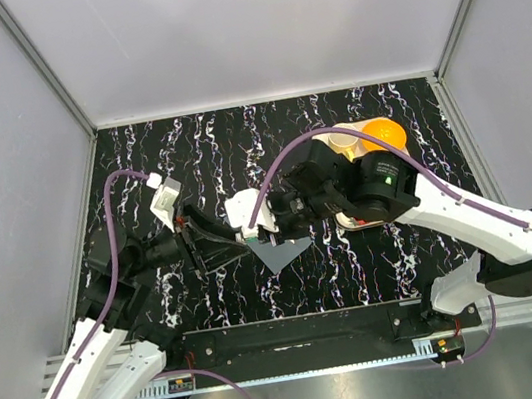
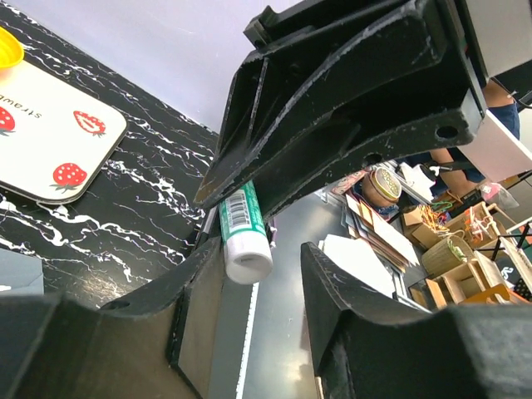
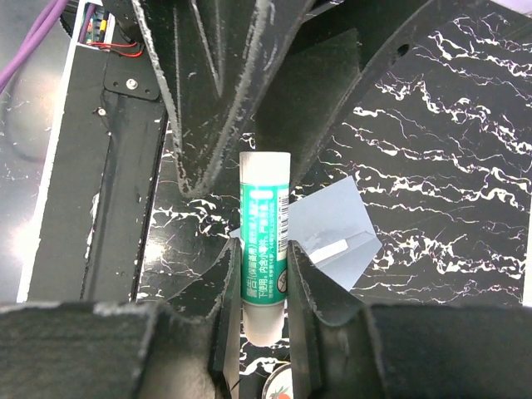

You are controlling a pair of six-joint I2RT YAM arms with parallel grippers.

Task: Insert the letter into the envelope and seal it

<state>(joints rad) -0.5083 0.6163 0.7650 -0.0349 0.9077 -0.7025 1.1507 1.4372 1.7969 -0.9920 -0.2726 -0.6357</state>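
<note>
Envelope (image 3: 332,224) seen from right wrist, strawberry tray (image 2: 41,141) from left

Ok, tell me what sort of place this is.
Probably a robot test cell in a lab or workshop: plain pale walls on an aluminium frame box in a black marbled tabletop, and the left wrist view shows cluttered boxes and baskets beyond.

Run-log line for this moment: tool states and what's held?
right tool: shut on glue stick | left tool: open, jaws either side of stick's free end | envelope: lying on table below
</note>
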